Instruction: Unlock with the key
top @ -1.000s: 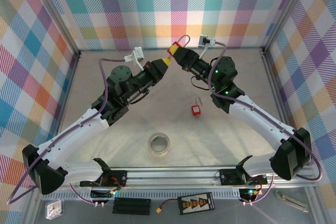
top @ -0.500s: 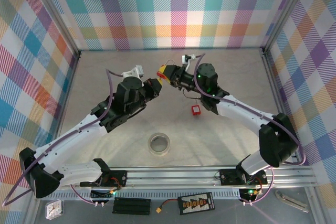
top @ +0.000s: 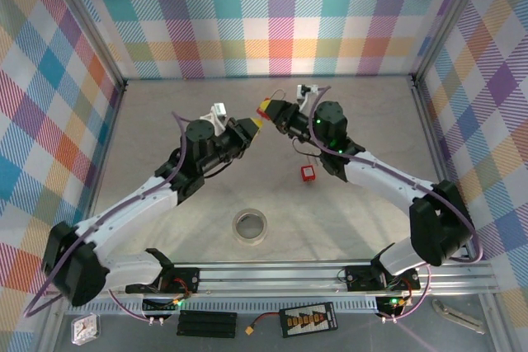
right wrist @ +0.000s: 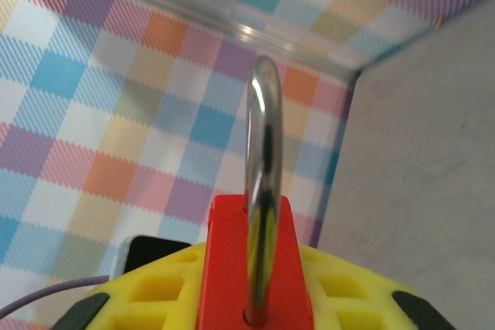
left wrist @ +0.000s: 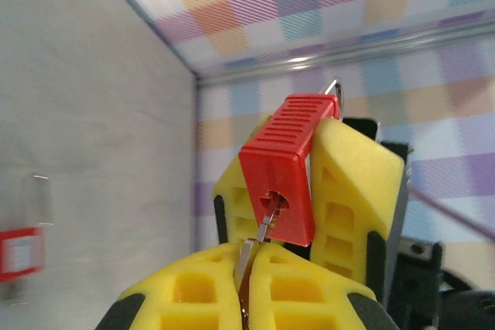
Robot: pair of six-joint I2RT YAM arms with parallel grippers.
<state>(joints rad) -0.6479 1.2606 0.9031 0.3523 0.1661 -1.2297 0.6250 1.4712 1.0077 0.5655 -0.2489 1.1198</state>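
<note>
Left gripper [left wrist: 249, 259] pinched shut on key [left wrist: 261, 231]. Right gripper [right wrist: 255, 272] clamped on red padlock [left wrist: 280, 161], held in air over far middle of tabletop [top: 384, 113], shackle [right wrist: 261, 183] seated.

Key tip at keyhole [left wrist: 275, 200], blade looks slanted. Likely best: square blade to slot, push fully home before twisting, padlock held rigid.

No container seen. Tape roll [top: 250, 227] and second red padlock [top: 308, 173] lie loose.

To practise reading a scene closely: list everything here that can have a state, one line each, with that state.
left hand, shut on the key
key, pinched in the left hand, tip at the padlock's keyhole, not pushed home
right hand, shut on the padlock
padlock, held in the air, keyhole towards the key; locked or not, cannot tell
tape roll, lying flat on the table, untouched
</note>
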